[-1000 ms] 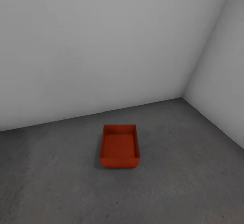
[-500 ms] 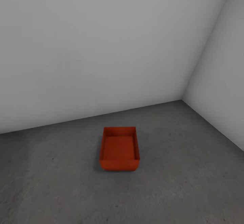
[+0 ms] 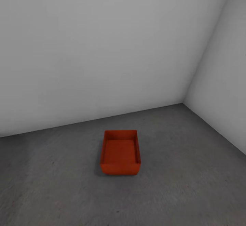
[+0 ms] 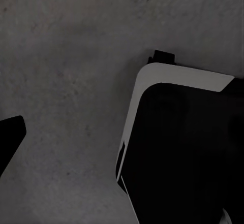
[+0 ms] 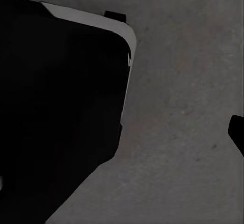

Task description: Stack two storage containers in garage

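One orange-red storage container (image 3: 120, 152) sits on the dark grey concrete floor (image 3: 191, 174) of the garage, a short way out from the corner, its open top facing up. I cannot tell if a second bin is nested in it. In the left wrist view one dark fingertip (image 4: 10, 137) of my left gripper stands far off to the side over bare floor. One dark fingertip (image 5: 237, 130) of my right gripper stands the same way in the right wrist view. Nothing is held between the fingers.
Plain white-grey walls (image 3: 102, 48) meet in a corner (image 3: 184, 99) behind and to the right of the bin. My own black base with a white rim (image 4: 188, 153) (image 5: 56, 107) rests on the concrete below both wrists.
The whole head picture has slid down slightly, so the camera has moved. The bin has kept its place on the floor.
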{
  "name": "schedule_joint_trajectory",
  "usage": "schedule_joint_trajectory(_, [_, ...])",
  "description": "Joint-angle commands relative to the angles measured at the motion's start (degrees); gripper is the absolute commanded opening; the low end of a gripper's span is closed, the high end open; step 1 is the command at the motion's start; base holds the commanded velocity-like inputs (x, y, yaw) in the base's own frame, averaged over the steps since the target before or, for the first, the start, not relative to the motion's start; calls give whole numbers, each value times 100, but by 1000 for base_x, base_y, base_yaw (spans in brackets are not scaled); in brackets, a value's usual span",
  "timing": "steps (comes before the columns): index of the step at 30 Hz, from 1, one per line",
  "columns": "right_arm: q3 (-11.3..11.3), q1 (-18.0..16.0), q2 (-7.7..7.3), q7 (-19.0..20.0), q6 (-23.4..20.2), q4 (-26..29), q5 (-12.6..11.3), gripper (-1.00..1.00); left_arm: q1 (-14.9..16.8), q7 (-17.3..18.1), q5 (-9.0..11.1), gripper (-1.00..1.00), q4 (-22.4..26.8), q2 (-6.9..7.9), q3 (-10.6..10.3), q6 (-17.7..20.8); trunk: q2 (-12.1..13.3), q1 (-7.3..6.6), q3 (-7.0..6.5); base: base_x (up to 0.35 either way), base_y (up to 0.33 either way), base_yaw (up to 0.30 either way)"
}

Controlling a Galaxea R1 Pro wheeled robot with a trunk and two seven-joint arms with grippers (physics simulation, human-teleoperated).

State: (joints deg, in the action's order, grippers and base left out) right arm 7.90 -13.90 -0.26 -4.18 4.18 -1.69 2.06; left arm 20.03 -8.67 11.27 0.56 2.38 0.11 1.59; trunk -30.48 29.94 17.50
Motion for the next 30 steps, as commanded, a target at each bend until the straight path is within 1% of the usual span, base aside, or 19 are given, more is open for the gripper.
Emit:
schedule_joint_trajectory(1, [31,-7,1,-22,32,-18,22,100,2,-12,33,100,6,0,-2,17,-7,2,-2,0,0,12])
schedule_joint_trajectory(5, [31,2,7,-30,77,-21,25,100,3,-12,34,100,6,0,-2,17,-7,2,-39,0,0,45])
schedule_joint_trajectory(11, [36,227,4,-72,316,-16,32,100,1,-12,33,100,6,0,-2,17,-7,2,-94,0,0,77])
schedule_joint_trajectory(17, [36,270,8,-101,337,-16,31,100,2,-12,33,100,6,0,-2,17,-7,2,-145,0,0,66])
schedule_joint_trajectory(30, [29,290,10,-99,312,-24,23,100,2,-12,33,100,6,0,-2,17,-7,2,-240,0,0,5])
